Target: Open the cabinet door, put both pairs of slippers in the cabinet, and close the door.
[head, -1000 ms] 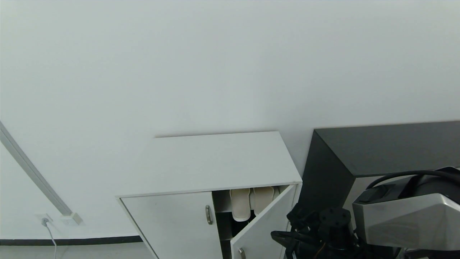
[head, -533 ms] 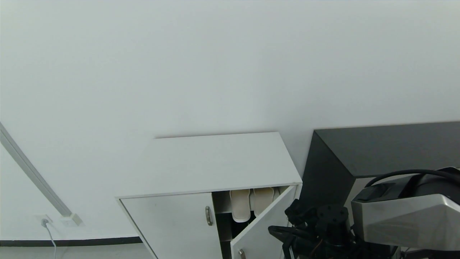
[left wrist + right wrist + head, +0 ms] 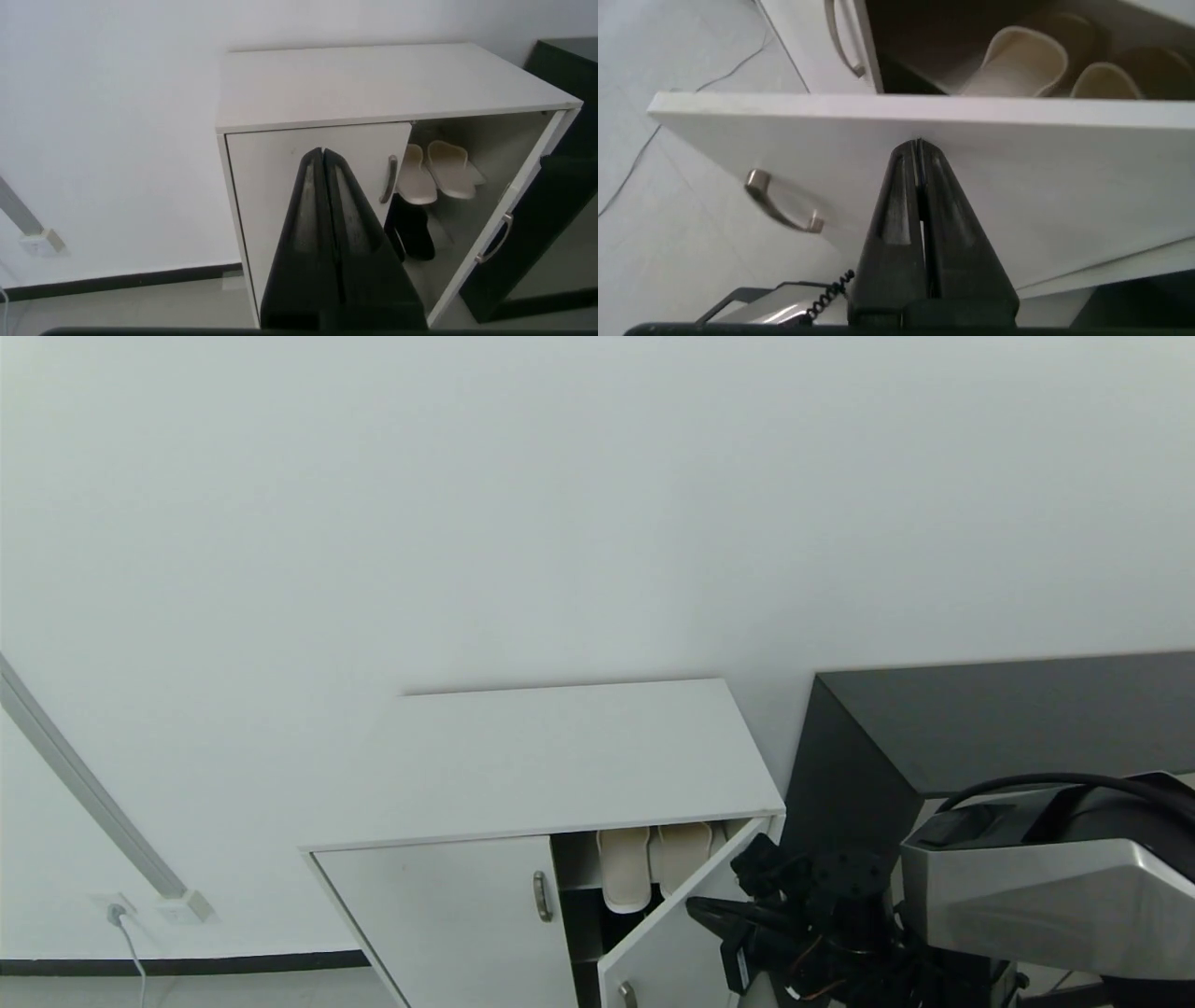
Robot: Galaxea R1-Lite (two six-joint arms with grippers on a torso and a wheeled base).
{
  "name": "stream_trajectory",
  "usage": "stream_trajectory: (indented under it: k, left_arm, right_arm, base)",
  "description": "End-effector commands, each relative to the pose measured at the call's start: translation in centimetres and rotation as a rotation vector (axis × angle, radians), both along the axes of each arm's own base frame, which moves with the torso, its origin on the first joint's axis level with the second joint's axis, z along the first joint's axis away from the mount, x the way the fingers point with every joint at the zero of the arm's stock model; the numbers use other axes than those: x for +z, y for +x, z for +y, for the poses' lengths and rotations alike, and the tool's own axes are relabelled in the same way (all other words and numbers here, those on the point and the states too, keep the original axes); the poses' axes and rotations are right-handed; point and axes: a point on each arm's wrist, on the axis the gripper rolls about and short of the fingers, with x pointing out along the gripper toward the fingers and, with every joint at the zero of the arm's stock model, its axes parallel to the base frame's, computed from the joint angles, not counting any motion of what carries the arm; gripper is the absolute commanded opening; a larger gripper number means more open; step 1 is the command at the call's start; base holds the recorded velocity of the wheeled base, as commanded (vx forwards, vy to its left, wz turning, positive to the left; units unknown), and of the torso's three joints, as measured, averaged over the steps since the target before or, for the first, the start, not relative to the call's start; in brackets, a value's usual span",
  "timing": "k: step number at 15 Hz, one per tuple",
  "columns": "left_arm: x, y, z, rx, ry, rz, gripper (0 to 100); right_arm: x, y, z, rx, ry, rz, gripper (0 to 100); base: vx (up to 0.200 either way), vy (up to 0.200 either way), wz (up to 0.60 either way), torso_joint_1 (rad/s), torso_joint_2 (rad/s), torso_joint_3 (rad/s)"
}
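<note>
The white cabinet [image 3: 560, 756] stands against the wall, its left door [image 3: 448, 915] closed and its right door [image 3: 663, 943] swung partly open. A cream pair of slippers [image 3: 653, 863] lies on the upper shelf; in the left wrist view the cream slippers [image 3: 437, 168] sit above a black pair of slippers [image 3: 411, 229] on the shelf below. My right gripper [image 3: 695, 907] is shut, its tips against the outer face of the right door [image 3: 1046, 187] near the top edge, away from the door handle [image 3: 785, 201]. My left gripper [image 3: 322, 154] is shut, held back in front of the left door [image 3: 280, 196].
A black table [image 3: 1008, 709] stands close on the cabinet's right side. A wall socket with a cable [image 3: 117, 910] and a slanted conduit [image 3: 84, 784] are on the wall to the left. Open floor [image 3: 140, 303] lies in front of the cabinet.
My right arm has moved left and forward, bringing its gripper up against the open door's outer face. The door's angle looks almost the same.
</note>
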Motion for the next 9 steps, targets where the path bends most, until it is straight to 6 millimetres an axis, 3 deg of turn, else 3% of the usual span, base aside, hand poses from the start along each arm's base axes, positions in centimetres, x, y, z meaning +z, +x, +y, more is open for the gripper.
stream_trajectory:
  k: [1, 9]
  left_arm:
    - [0.0, 0.0, 0.0, 0.001, 0.000, 0.001, 0]
    - [0.0, 0.0, 0.0, 0.000, 0.000, 0.001, 0]
  right_arm:
    - [-0.3, 0.5, 0.3, -0.004, 0.006, -0.006, 0]
    - [-0.5, 2.5, 0.7, -0.086, 0.006, -0.032, 0]
  base:
    - [0.000, 0.000, 0.00, 0.000, 0.00, 0.000]
    - [0.000, 0.000, 0.00, 0.000, 0.00, 0.000]
